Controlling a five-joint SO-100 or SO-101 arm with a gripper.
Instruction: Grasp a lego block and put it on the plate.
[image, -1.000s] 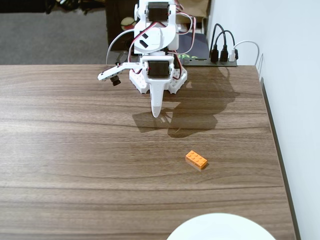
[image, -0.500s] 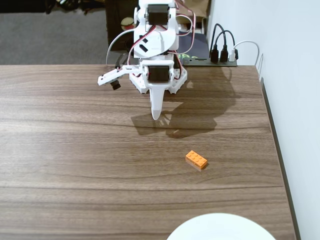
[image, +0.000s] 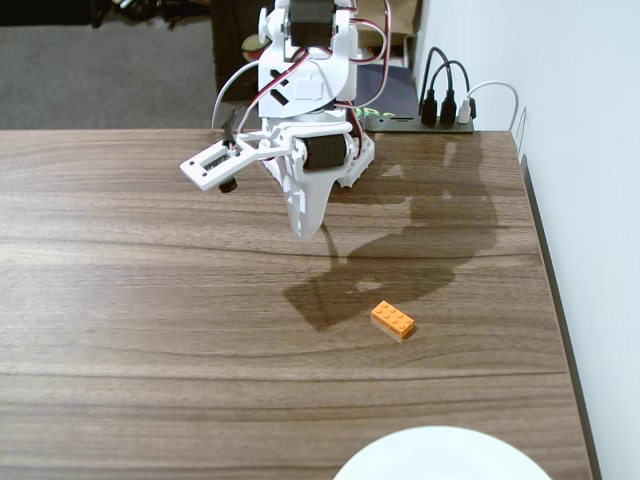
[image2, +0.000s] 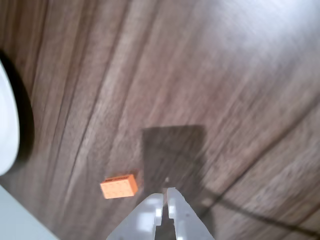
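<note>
Wood-grain bench (image: 150, 300) under a white arm. Jaws (image2: 164, 197) are together, raised, holding nothing. Block (image: 393, 320) lies beyond and beside their tips; plate (image: 440, 455) sits further past it, apparently awaiting delivery.

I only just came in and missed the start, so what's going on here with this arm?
A small white robot arm is at work on a wooden table. Its gripper is shut, holds nothing and hangs above the table, short of the orange lego block, which lies untouched on the wood. In the wrist view the block sits just left of the fingertips. The white plate at the near edge of the fixed view shows nothing on the part in view. The pickup has not yet happened.
</note>
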